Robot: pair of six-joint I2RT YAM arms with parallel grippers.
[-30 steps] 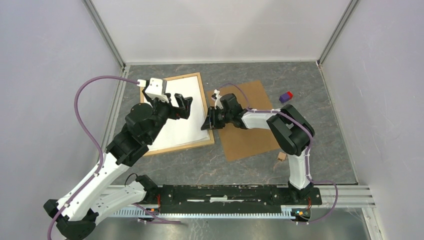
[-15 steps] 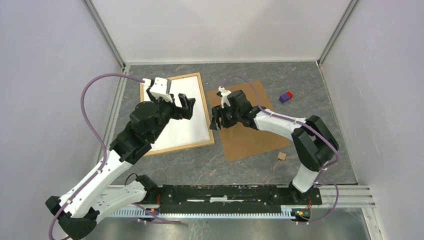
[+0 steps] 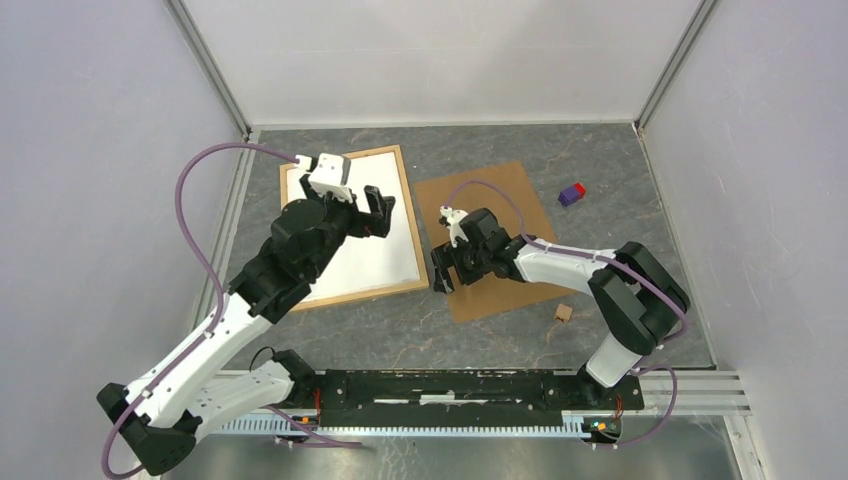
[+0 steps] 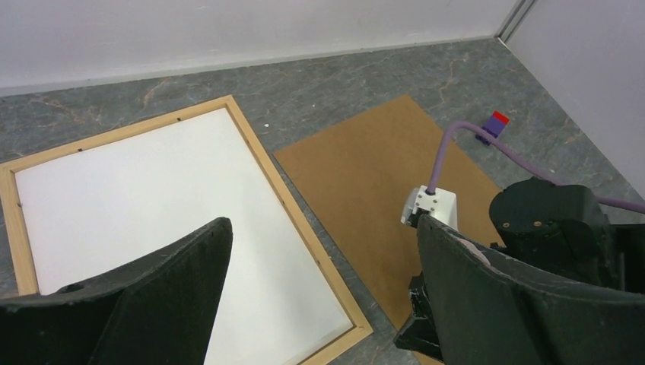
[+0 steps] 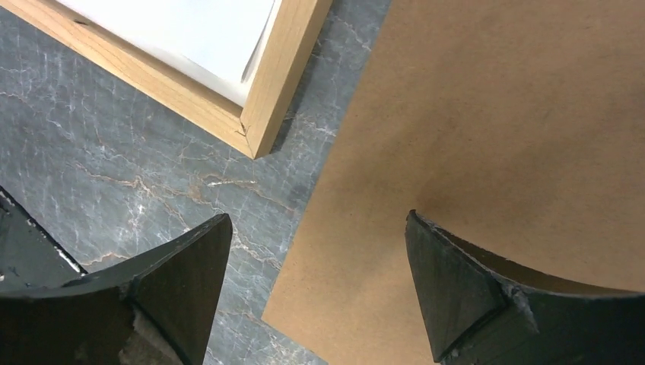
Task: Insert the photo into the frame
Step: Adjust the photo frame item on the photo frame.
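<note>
Below, the frame lies under the left gripper — jaws wide.

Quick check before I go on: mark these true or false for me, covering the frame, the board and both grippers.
1. The brown board lies inside the frame. False: it lies on the table, right of the frame.
2. The left gripper and the right gripper are open and empty. True.
3. A white sheet fills the frame. True.
4. The right gripper is over the frame. False: it is over the board's left edge.
</note>
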